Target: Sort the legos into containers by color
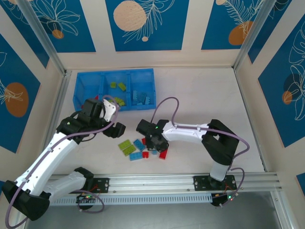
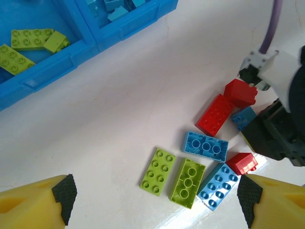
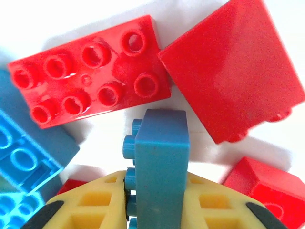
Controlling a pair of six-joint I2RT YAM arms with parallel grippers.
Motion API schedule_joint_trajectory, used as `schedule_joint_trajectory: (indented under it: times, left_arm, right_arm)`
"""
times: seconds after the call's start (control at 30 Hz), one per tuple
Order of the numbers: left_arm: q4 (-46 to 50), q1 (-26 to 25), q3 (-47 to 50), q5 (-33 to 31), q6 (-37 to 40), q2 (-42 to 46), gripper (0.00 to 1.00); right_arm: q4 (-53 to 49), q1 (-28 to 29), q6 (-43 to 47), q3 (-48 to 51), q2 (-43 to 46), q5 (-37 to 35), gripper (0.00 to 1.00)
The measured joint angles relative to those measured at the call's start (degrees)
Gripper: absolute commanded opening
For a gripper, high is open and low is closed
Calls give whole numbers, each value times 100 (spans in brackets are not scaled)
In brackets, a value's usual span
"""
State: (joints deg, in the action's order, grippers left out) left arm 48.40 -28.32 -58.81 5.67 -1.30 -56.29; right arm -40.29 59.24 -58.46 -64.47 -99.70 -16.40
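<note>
Your right gripper (image 3: 155, 206) clamped on light blue brick (image 3: 160, 162); brick stands on edge, close above red bricks (image 3: 90, 71). Your left gripper (image 2: 157, 200): jaws wide, hovering by lime bricks (image 2: 157, 171) of loose pile (image 1: 136, 149). Blue tray (image 1: 77, 93) near back-left corner of table (image 1: 214, 95). Bare strip between tray front wall and pile; right half of table free.

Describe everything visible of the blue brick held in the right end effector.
The blue brick is a small rectangular block of glossy blue plastic, seen end-on. It stands on edge, studs facing left in the right wrist view, smooth face to the right. The right end effector is shut on it, yellow fingers pressing both sides. Beyond it lie a red eight-stud brick and a tilted red brick; whether it touches them is unclear.
</note>
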Motion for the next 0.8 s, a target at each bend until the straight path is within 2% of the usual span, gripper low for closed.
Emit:
schedule_joint_trajectory:
  times: [0.23, 0.37, 0.47, 0.63, 0.7, 0.8]
  left_arm:
    - [-92, 0, 68, -111, 0, 109, 89]
    - [-168, 0, 157, -146, 2, 284, 89]
    - [-216, 0, 203, -162, 7, 382, 89]
    - [-256, 2, 289, -251, 44, 446, 90]
    - [-256, 2, 317, -264, 48, 444, 90]
    - [-256, 2, 328, -273, 87, 442, 90]
  right_arm:
    - [98, -11, 448, 9, 1239, -407, 18]
    - [481, -413, 1165, -275, 1467, -540, 18]
    - [824, -962, 1740, -918, 949, -544, 18]
    - [1169, -1624, 2531, -2756, -774, -481, 20]
    - [1134, -1757, 2743, -3530, -1447, -459, 23]
    - [1003, -1880, 2944, -4540, -2262, -457, 34]
